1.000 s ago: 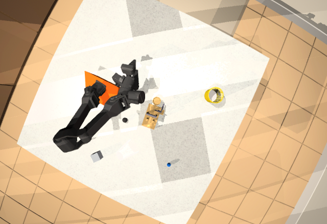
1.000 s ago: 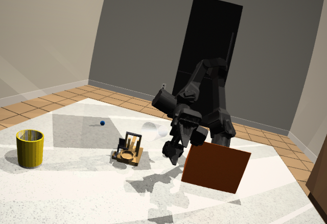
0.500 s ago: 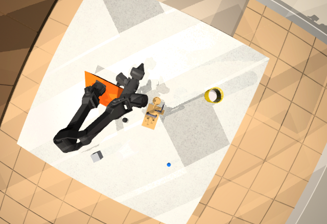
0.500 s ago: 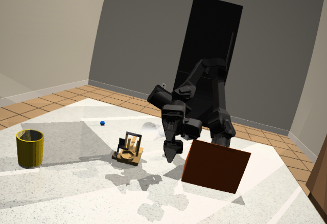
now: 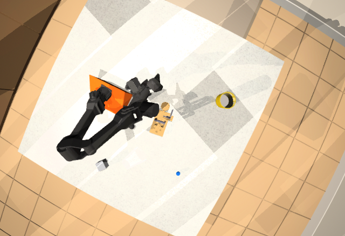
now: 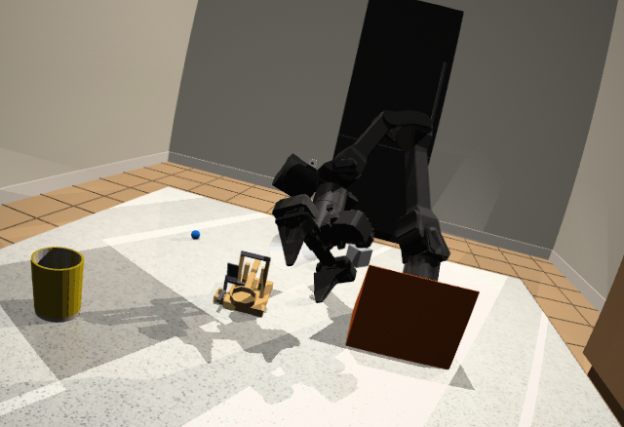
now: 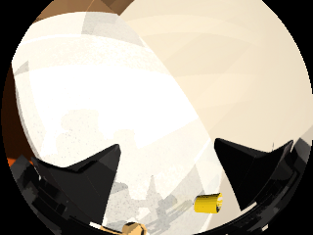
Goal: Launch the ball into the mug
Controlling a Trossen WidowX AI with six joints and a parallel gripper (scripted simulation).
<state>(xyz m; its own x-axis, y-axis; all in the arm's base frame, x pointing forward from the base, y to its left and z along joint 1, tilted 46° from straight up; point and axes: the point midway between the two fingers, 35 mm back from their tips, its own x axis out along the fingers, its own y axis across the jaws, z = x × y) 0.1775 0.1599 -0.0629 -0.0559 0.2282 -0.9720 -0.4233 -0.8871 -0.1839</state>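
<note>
The blue ball [image 5: 178, 173] [image 6: 195, 234] lies on the table, away from the catapult and outside the wrist view. The small wooden catapult [image 5: 159, 129] [image 6: 244, 296] [image 7: 133, 228] stands near the middle, with dark frame parts and an empty round cup. The yellow mug [image 5: 218, 104] [image 6: 57, 291] [image 7: 206, 204] stands upright, to the right of the catapult in the top view. My gripper [image 5: 150, 78] [image 6: 304, 283] [image 7: 167, 143] is open with nothing between its fingers. It hangs above the table beside the catapult, between it and the orange box's side.
An orange box-like block [image 5: 118, 99] [image 6: 412, 316] stands under the arm, close to the gripper. A small grey cube [image 5: 101, 165] [image 6: 359, 255] lies near the arm's elbow side in the top view. The pale speckled table [image 5: 139, 200] [image 6: 151, 387] ends above a tiled floor.
</note>
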